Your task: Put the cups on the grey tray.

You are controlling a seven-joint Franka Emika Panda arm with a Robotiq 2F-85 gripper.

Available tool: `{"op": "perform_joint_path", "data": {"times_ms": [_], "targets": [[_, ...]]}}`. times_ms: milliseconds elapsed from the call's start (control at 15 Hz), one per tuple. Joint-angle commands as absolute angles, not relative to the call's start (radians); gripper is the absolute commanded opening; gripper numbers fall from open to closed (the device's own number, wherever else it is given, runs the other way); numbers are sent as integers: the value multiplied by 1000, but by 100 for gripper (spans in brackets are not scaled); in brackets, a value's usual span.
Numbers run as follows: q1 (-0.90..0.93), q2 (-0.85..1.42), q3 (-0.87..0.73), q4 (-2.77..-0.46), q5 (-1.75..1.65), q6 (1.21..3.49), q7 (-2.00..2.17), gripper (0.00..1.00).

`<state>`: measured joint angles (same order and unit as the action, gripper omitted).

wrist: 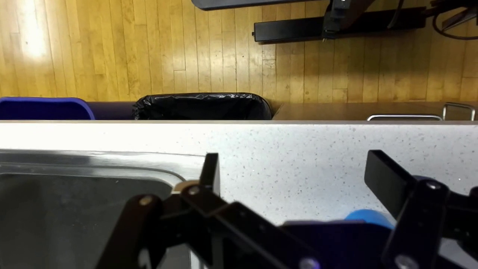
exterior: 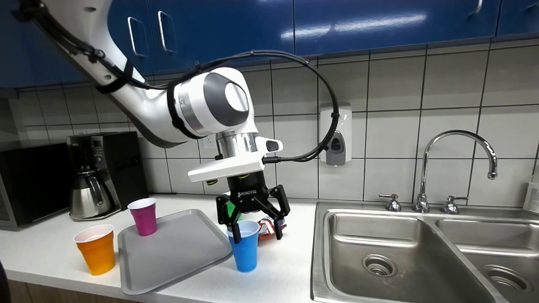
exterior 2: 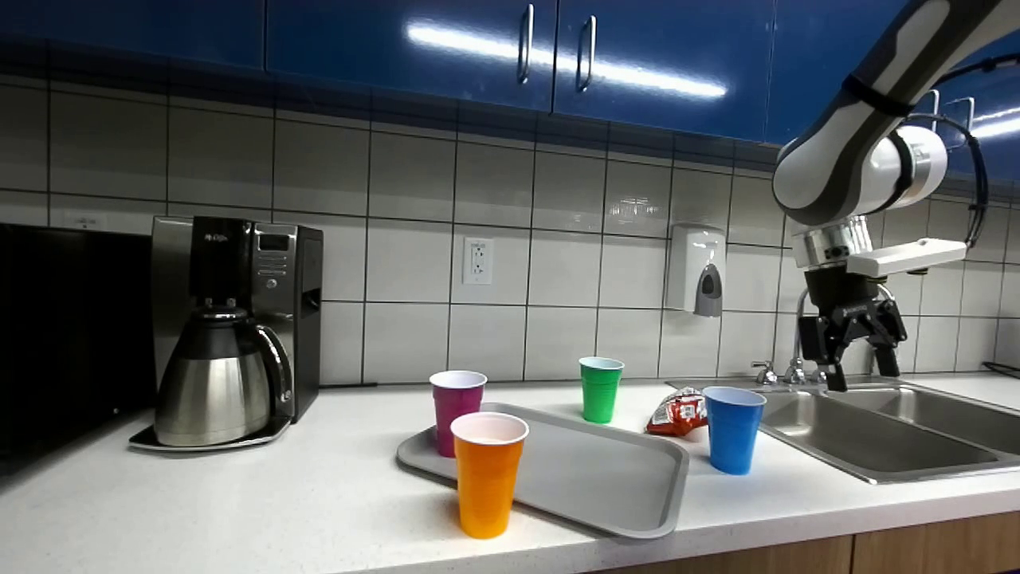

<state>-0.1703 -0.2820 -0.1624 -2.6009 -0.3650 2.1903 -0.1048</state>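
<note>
Lower left of frame, tray [exterior: 181,252]: we see purple cup [exterior: 144,219] aboard.
Counter [exterior: 286,271]: orange cup [exterior: 97,252], blue cup [exterior: 246,252], green cup [exterior 2: 600,392] remain.
Lower centre, claw [exterior: 257,239]: spread, holding nothing.

In an exterior view the gripper [exterior: 257,238] blocks most of the green cup [exterior: 230,208]; I get just a strip. The gripper also covers part of the red packet [exterior: 265,229], its print unreadable. The wrist view gives me only a sliver of the blue cup [wrist: 368,216], past the gripper's blurred parts. In an exterior view the orange cup [exterior 2: 488,482] hides a little of the purple cup [exterior 2: 456,399] and part of the grey tray [exterior 2: 606,470]. The arm [exterior: 156,109] runs off the top in both exterior views, the sink [exterior: 319,252] off the edge in every view. A dark shape [exterior: 4,283] cropped at an exterior view's corner I cannot identify.
</note>
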Motion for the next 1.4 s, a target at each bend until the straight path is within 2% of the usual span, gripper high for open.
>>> {"op": "perform_joint_path", "data": {"times_ms": [0,1333], "targets": [[-159,-213,-148,-2558,-323,2224,-70,100],[-111,89,-126,-2313,-163,2315,-33,100]]}}
